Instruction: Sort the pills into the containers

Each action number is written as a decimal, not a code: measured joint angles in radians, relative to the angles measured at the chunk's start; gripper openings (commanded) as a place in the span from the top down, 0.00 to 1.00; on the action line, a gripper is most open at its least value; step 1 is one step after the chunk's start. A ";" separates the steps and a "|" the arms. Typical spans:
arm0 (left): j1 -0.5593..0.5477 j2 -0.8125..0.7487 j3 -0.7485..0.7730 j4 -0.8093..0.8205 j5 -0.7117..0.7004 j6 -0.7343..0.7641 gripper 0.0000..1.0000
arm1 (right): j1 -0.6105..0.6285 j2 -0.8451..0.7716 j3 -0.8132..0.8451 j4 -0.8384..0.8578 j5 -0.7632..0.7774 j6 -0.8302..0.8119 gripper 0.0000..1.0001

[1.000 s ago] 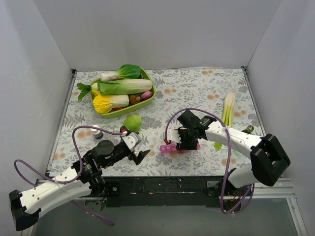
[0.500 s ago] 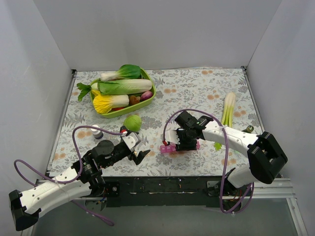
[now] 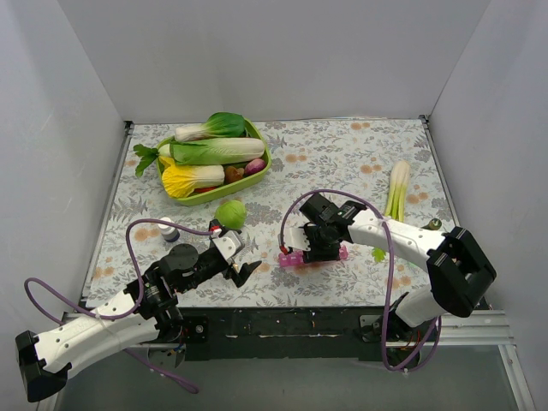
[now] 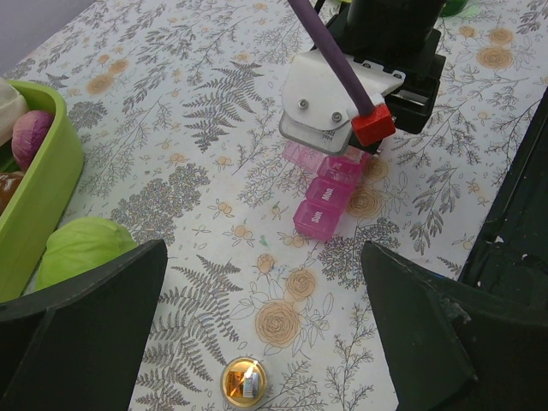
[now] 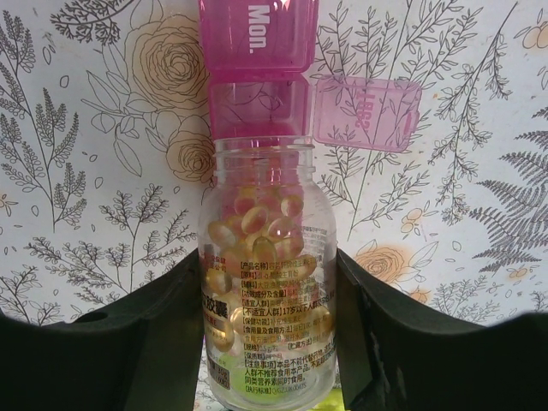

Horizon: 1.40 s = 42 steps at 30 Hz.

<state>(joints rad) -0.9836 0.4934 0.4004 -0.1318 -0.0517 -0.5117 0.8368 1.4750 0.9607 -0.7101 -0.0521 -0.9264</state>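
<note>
My right gripper (image 3: 318,243) is shut on a small clear bottle (image 5: 265,291) filled with amber pills (image 5: 257,218). The bottle lies tipped, its open mouth over the pink pill box (image 5: 257,38). The cell marked "Mon." is closed. The cell after it is open, its lid (image 5: 364,111) flipped to the right, and the bottle mouth sits over it. The pill box also shows in the top view (image 3: 293,257) and the left wrist view (image 4: 330,201). My left gripper (image 3: 240,267) is open and empty, to the left of the pill box.
A gold bottle cap (image 4: 243,383) lies on the cloth between my left fingers. A green bowl (image 3: 224,195) of vegetables stands at the back left, with a round green vegetable (image 3: 229,212) in front. A small white-capped bottle (image 3: 169,229) stands at the left. A leek (image 3: 397,188) lies at the right.
My right gripper has shifted slightly left along the pill box with the bottle. The left arm has not moved.
</note>
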 measured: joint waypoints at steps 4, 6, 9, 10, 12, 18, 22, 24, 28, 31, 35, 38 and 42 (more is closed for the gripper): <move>0.000 0.000 0.000 0.000 0.000 0.000 0.02 | 0.003 0.000 0.000 -0.001 0.007 0.000 0.96; 0.000 0.000 0.000 0.000 0.000 0.000 0.02 | 0.005 0.001 0.000 -0.002 0.012 0.000 0.96; 0.000 0.000 0.000 0.000 0.000 0.000 0.02 | 0.008 0.007 0.003 -0.006 0.020 0.000 0.96; 0.000 0.000 0.000 0.000 0.001 0.000 0.02 | 0.009 0.008 0.006 -0.007 0.022 0.000 0.96; 0.000 0.000 0.000 0.000 0.001 0.000 0.02 | 0.012 0.011 0.012 -0.010 0.024 0.000 0.96; 0.000 0.000 0.000 0.000 0.003 0.003 0.02 | 0.019 0.017 0.023 -0.024 0.029 0.000 0.96; 0.000 0.000 0.000 0.000 0.003 0.003 0.02 | 0.023 0.020 0.025 -0.026 0.032 0.001 0.96; 0.000 0.000 0.000 0.000 0.004 0.003 0.02 | 0.023 0.020 0.025 -0.026 0.033 0.001 0.96; 0.000 0.000 0.000 0.000 0.004 0.003 0.02 | 0.024 0.022 0.025 -0.026 0.039 0.001 0.96; 0.000 0.000 0.000 0.000 0.005 0.003 0.02 | 0.024 0.023 0.025 -0.027 0.039 0.001 0.96; 0.000 0.000 0.000 0.000 0.006 0.003 0.02 | 0.028 0.024 0.027 -0.029 0.047 0.001 0.96; 0.000 0.000 0.000 0.000 0.007 0.003 0.02 | 0.035 0.026 0.031 -0.034 0.062 0.000 0.96; 0.000 0.000 0.000 0.000 0.008 0.004 0.02 | 0.045 0.039 0.042 -0.041 0.079 0.000 0.96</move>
<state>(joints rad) -0.9836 0.4934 0.4004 -0.1318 -0.0441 -0.5079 0.8818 1.5139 1.0031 -0.7513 0.0269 -0.9264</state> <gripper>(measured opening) 0.982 0.592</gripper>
